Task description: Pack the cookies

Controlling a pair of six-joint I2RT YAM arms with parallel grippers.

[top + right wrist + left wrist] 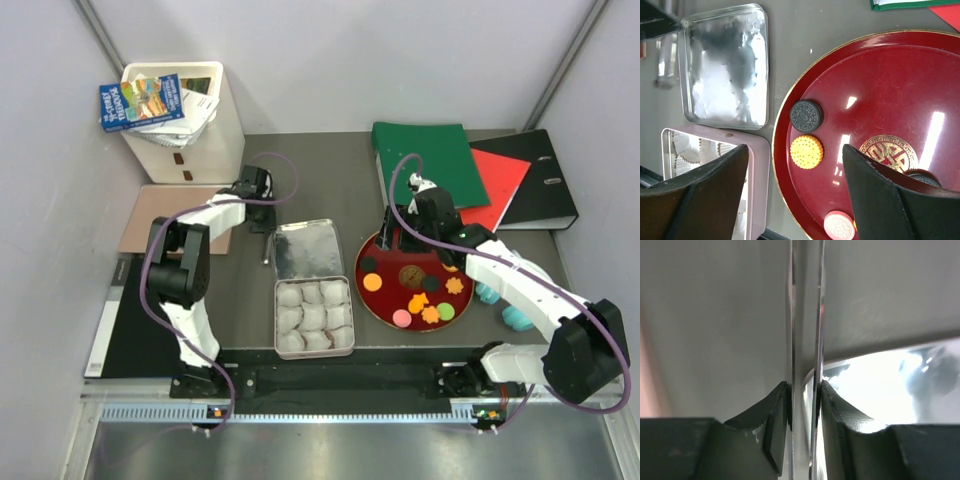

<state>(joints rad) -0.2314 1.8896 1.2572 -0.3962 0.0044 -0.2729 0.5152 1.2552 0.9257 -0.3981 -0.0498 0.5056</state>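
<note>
Clamped with the left gripper [805, 385] on a pair of metal tongs, jaws drawn narrow, one finger [770, 440] against each arm, beside the tin lid's edge farthest from the red plate [880, 90]

Hovering with the right gripper [795, 150] over the left part of that plate, jaws spread wide, nothing held and nothing touched

Seen through that gap, near the plate's left rim: an orange round cookie [806, 151] and, just beside it, a black one [806, 115]

Elsewhere on the plate, the rest of the cookies [418, 299]: a black one [409, 275] near the middle, pink [401, 318] and green [446, 311] toward the near rim, orange flower shapes between them

Just left of the plate, a pink tin [277, 320] filled with white paper cups [314, 318]; the lid also left of the plate, just beyond the tin
</note>
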